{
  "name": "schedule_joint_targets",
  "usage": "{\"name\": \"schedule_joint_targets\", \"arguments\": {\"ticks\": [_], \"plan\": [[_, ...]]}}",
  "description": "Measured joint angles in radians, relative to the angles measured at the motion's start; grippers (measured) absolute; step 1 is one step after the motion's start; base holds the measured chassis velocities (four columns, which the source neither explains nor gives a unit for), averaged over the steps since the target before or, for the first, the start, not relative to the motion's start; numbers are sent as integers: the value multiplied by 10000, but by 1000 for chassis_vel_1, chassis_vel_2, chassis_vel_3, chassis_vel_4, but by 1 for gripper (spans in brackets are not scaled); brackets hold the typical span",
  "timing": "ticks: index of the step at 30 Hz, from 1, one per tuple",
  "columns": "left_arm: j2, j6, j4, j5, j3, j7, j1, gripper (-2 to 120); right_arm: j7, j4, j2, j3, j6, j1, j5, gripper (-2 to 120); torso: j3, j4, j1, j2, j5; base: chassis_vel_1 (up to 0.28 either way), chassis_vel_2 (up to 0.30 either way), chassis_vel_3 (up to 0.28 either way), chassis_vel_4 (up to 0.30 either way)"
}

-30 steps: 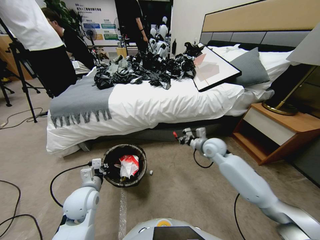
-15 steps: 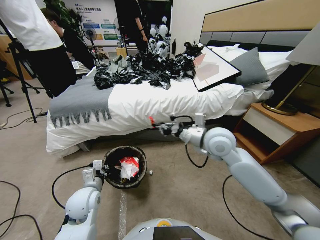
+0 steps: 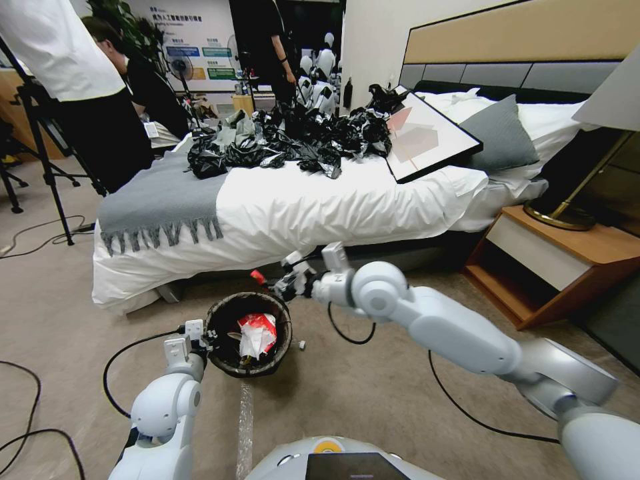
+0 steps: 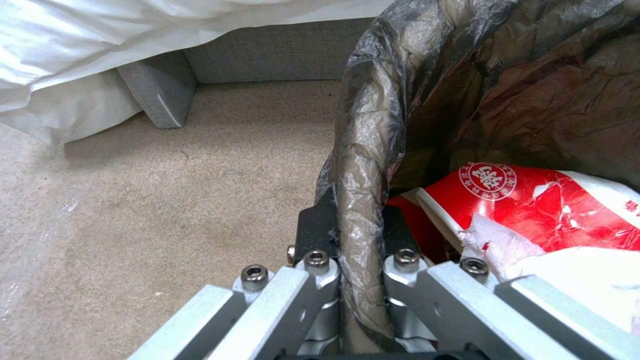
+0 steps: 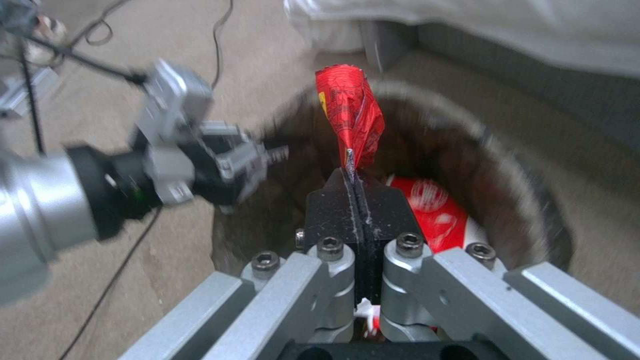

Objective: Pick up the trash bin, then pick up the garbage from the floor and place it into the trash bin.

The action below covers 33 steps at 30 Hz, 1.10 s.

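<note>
**Wrapper over the bin**

My right gripper (image 5: 355,187) is pinching a red wrapper (image 5: 350,117) between closed jaws; the bin (image 3: 283,333) is sitting just below and beyond them. My left gripper (image 4: 360,250) is clamping the bin's bagged rim, more wrappers (image 4: 533,200) lying just inside.

Colours and patterns at the bin

Trash bin (image 3: 227,360): dark brown-black crinkled liner. Wrapper (image 5: 350,120) pinched in the right end effector (image 5: 353,192): red with a yellow patch. Wrapper inside the bin (image 4: 533,205), beside the left end effector (image 4: 360,225): red and white, round white emblem. Both end effectors: silver links, black pads. Floor (image 3: 373,393): beige carpet.
</note>
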Motion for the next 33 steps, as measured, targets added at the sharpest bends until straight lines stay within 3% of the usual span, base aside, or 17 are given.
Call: {"name": "schedule_joint_targets", "arguments": {"ticks": [9,15,24,27,29,31,33], "plan": [[5,0,107,-4,-41,7,-27,0,46,-531,453,-367,-10,-346,-208,0,0,-2,0,0,-1,0,0,0,0],[3,0,135,0,-55,16,-10,0,123,-1274,1486,-863,30,-355,-515,0,0,2,0,0,-1,0,0,0,0],[-6,0,151,9,-59,41,21,0,198,-2057,2329,-1202,85,-180,-668,0,0,1,0,0,-2,0,0,0,0],[-48,0,161,21,-91,64,63,0,339,-2407,2581,-1192,449,-217,-790,15,0,1,0,0,-2,0,0,0,0],[-65,0,161,23,-99,67,72,0,423,-2498,2637,-1149,505,-225,-775,17,0,1,1,0,-2,0,0,0,0],[-78,0,161,26,-102,70,77,0,541,-2617,2691,-1059,516,-225,-715,30,0,1,0,0,-1,0,0,0,0],[-78,0,161,27,-103,70,75,0,579,-2625,2691,-1040,511,-226,-684,33,0,0,0,0,-1,0,0,0,0]]}}
